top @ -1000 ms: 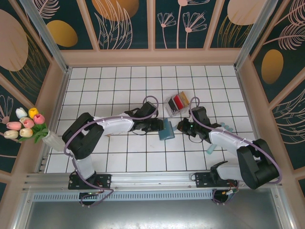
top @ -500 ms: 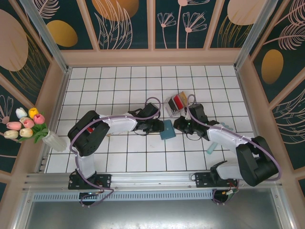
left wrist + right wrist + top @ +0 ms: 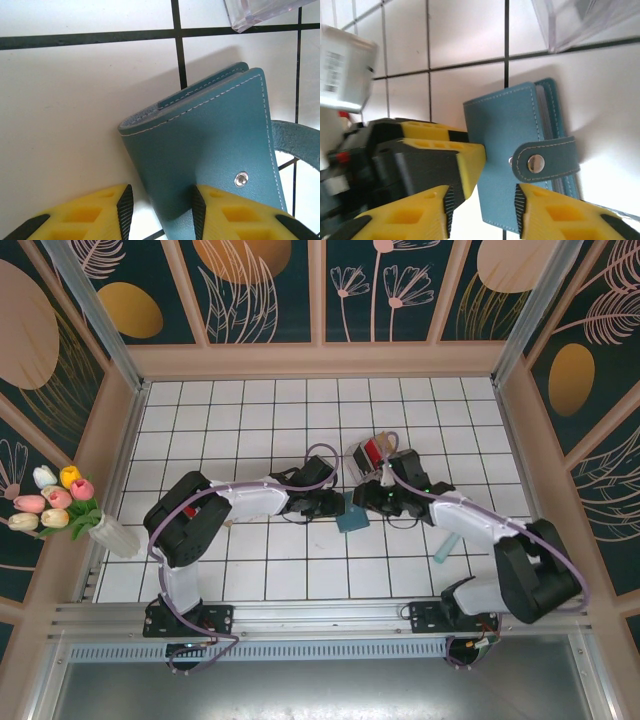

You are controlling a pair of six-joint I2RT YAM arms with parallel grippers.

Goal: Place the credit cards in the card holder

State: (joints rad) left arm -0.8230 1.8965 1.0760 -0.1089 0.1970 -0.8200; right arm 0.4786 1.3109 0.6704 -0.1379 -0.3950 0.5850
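White tiled table (image 3: pixel 200 440): card holder (image 3: pixel 352 516) just beside clear rack (image 3: pixel 368 458), on its near side; left gripper (image 3: pixel 160 195) parted astride holder's corner; right gripper (image 3: pixel 482 197) parted too, hovering above the holder.

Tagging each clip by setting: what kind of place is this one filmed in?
Likely a staged robot test booth, not a real room: a white tiled tabletop boxed in by floral-print wall panels, two arms bolted to a metal rail at its near edge, and a vase of tulips.
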